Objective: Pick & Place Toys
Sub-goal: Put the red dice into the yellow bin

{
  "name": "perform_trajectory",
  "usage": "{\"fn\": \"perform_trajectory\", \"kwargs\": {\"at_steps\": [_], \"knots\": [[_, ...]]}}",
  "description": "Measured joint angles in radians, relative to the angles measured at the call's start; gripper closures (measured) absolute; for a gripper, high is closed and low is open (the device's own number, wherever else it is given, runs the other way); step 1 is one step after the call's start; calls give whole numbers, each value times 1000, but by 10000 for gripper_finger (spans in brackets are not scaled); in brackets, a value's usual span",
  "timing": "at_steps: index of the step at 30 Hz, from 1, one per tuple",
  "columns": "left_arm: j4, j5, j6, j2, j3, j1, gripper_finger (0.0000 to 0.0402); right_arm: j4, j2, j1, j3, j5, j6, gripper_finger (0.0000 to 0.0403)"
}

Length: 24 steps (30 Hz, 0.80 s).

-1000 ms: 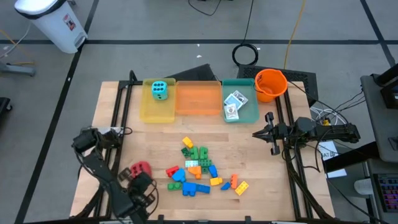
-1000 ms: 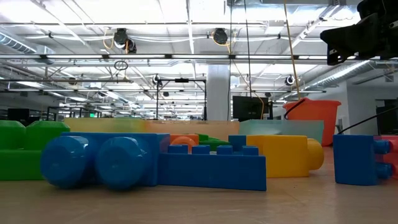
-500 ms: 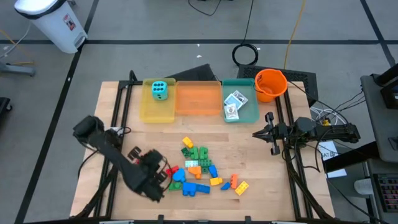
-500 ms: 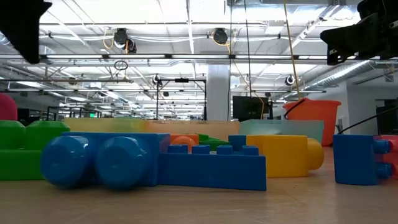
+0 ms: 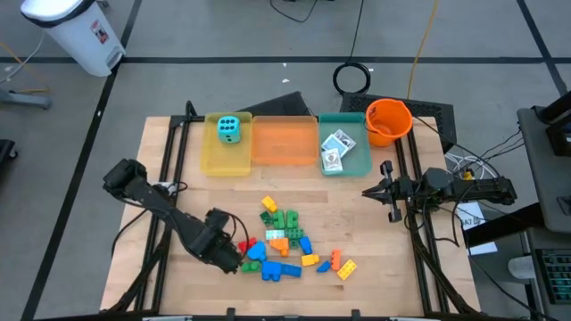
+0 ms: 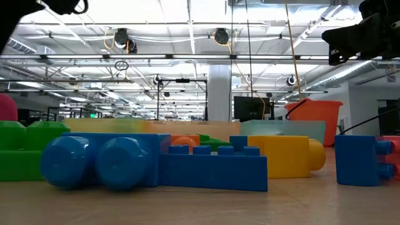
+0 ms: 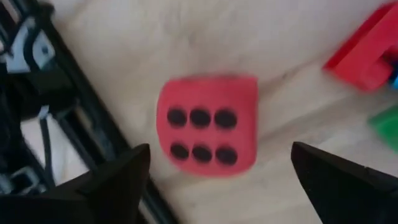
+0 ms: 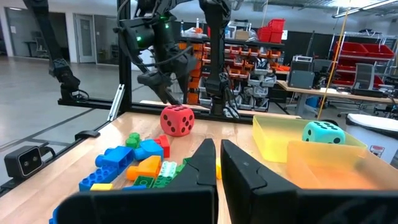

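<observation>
Wooden table [image 5: 161, 178] carried everything you were working with, and the red die [image 7: 207, 132] lay on it at the left edge of the bricks [image 5: 285, 242], six dots facing your left wrist camera. Your left gripper [image 7: 220, 148] hung right over that die with its fingers [image 7: 118, 177] spread wide, one to either side, and neither touched the foam. From the right wrist view you could see the die sitting just behind a red brick [image 8: 163, 144], with the left arm's fingers above it. At table height, only a rounded red bit showed behind the green brick [image 6: 28, 150] at the far left. Farther back, the cyan die [image 5: 229, 129] sat in the yellow tray [image 5: 214, 160], the orange tray [image 5: 284, 143] came next, and the card packs [image 5: 335, 147] lay in the teal tray [image 5: 357, 162], with the bucket [image 5: 388, 120] just beside it. Your right gripper [image 5: 368, 192] waited off to the right of the bricks, well apart from them, its fingers nearly together and holding nothing.
</observation>
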Motion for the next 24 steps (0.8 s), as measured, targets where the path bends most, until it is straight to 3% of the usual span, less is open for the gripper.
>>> {"fn": "perform_trajectory", "kwargs": {"at_steps": [8, 17, 24], "knots": [[35, -22, -100, 3, -15, 2, 54, 0, 0, 0, 0, 0, 0, 403], [171, 2, -101, 3, -147, -3, 57, 0, 0, 0, 0, 0, 0, 403], [158, 46, -128, 3, -236, 3, 57, 0, 0, 0, 0, 0, 0, 403]]}}
